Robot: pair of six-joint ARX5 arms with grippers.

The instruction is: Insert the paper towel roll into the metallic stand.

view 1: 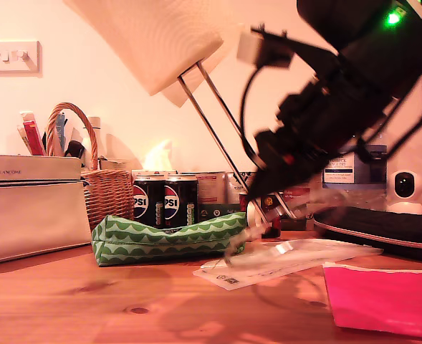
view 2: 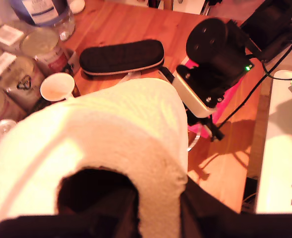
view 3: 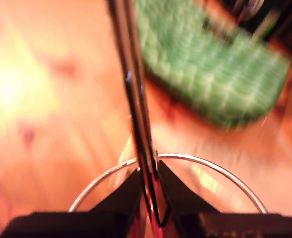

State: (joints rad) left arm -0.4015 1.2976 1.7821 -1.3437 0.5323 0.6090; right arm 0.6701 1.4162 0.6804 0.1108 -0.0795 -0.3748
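Observation:
The paper towel roll (view 1: 160, 32) hangs tilted near the top of the exterior view, and it fills the first wrist view (view 2: 111, 144). My first gripper (view 2: 158, 210) is shut on the roll's wall, with one dark finger in its core; this gripper is out of the exterior view. The metallic stand (view 1: 221, 132) leans, and the upper end of its loop enters the roll's lower end. My second gripper (view 3: 150, 198) is shut on the stand's loop (view 3: 136, 99) just above the ring base (view 3: 215, 168). In the exterior view that gripper (view 1: 264, 208) is low at centre-right.
On the wooden table (view 1: 89, 301) lie a green patterned pouch (view 1: 168, 236), a flat clear packet (view 1: 282, 258), a pink pad (view 1: 382, 294) and a black case (view 1: 382, 226). Cans (view 1: 164, 201), a wicker basket (view 1: 107, 190) and a white box (view 1: 31, 208) stand behind.

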